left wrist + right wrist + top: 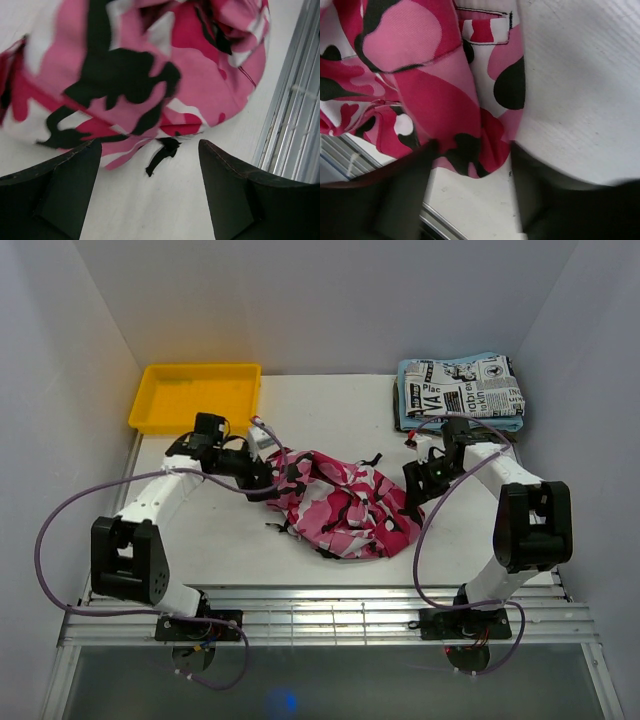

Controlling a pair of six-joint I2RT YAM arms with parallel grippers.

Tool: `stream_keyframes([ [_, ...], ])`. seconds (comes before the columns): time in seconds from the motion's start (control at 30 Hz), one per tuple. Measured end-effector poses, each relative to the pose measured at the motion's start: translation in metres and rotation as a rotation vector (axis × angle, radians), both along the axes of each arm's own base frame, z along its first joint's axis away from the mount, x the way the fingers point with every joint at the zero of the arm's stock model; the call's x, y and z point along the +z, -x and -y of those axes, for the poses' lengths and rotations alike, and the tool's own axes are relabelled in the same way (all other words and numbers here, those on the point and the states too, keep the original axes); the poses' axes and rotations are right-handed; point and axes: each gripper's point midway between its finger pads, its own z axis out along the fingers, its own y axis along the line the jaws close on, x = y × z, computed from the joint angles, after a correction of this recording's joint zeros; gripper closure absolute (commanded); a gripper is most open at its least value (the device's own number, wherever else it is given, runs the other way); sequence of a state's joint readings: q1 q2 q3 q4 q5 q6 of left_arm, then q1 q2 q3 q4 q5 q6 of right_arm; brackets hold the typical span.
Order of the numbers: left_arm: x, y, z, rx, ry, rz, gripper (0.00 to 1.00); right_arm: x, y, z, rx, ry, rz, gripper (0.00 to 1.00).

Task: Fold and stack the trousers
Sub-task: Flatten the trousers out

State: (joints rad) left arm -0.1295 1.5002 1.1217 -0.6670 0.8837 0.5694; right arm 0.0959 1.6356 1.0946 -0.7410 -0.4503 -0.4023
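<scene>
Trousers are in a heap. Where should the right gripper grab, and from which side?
Probably the rounded fold of the trousers on the heap's right, approached low from the right: it lies flat on the table, within the open right gripper.

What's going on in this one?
Two robot arms flank the camouflage trousers, crumpled mid-table, not yet folded. The left gripper is open beside the bundle, holding nothing. The right gripper, jaws open, straddles a cloth edge on the other side. A folded newspaper-print garment sits at the far right.
</scene>
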Motion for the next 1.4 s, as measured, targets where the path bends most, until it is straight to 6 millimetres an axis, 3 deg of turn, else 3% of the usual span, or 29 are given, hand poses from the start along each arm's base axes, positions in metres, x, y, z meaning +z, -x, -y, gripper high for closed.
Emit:
stream_keyframes([
  [0.1,-0.004,0.041,0.035,-0.21,-0.062,0.137,0.1,-0.006,0.002,-0.008,0.006,-0.018,-0.032,0.73],
  [0.13,-0.006,0.054,0.047,-0.283,-0.083,0.195,0.1,-0.008,0.003,-0.01,0.005,-0.028,-0.043,0.91],
  [0.2,-0.01,0.079,0.07,-0.422,-0.109,0.303,0.09,-0.007,0.004,-0.012,-0.005,-0.042,-0.058,0.92],
  [0.3,-0.025,0.1,0.086,-0.547,-0.158,0.41,0.09,0.003,0.0,-0.015,-0.023,-0.072,-0.046,0.92],
  [0.5,-0.083,0.104,0.101,-0.64,-0.317,0.541,0.11,0.06,-0.018,-0.009,-0.069,-0.158,0.115,0.92],
  [0.53,-0.093,0.102,0.101,-0.647,-0.348,0.552,0.15,0.07,-0.02,-0.007,-0.077,-0.173,0.143,0.92],
  [0.57,-0.102,0.099,0.102,-0.652,-0.375,0.566,0.3,0.079,-0.021,-0.005,-0.087,-0.187,0.169,0.92],
  [0.67,-0.108,0.086,0.108,-0.629,-0.417,0.614,0.61,0.098,-0.022,0.004,-0.117,-0.221,0.208,0.92],
  [0.7,-0.104,0.081,0.109,-0.607,-0.418,0.625,0.75,0.102,-0.022,0.006,-0.125,-0.229,0.214,0.92],
  [0.77,-0.09,0.075,0.114,-0.575,-0.4,0.611,0.88,0.107,-0.019,0.011,-0.138,-0.239,0.217,0.92],
  [0.8,-0.077,0.07,0.117,-0.554,-0.374,0.606,1.0,0.109,-0.018,0.013,-0.143,-0.241,0.218,0.92],
  [0.87,-0.041,0.062,0.12,-0.511,-0.3,0.594,1.0,0.115,-0.015,0.02,-0.159,-0.243,0.224,0.92],
  [0.93,0.014,0.052,0.116,-0.442,-0.188,0.603,1.0,0.124,-0.015,0.028,-0.179,-0.245,0.247,0.92],
  [1.07,0.131,0.032,0.081,-0.298,-0.006,0.662,1.0,0.153,-0.016,0.046,-0.233,-0.271,0.335,0.92],
  [1.13,0.165,0.022,0.067,-0.272,0.049,0.664,1.0,0.169,-0.011,0.037,-0.224,-0.332,0.36,0.92],
  [1.2,0.174,0.013,0.061,-0.261,0.077,0.614,1.0,0.177,-0.009,0.027,-0.202,-0.362,0.375,0.92],
  [1.23,0.169,0.006,0.059,-0.251,0.084,0.567,1.0,0.177,-0.011,0.024,-0.197,-0.367,0.375,0.92],
  [1.3,0.146,-0.012,0.058,-0.227,0.1,0.438,1.0,0.169,-0.02,0.019,-0.192,-0.367,0.356,0.92],
  [1.4,0.097,-0.047,0.053,-0.138,0.137,0.196,1.0,0.141,-0.035,0.014,-0.213,-0.362,0.281,0.92],
])
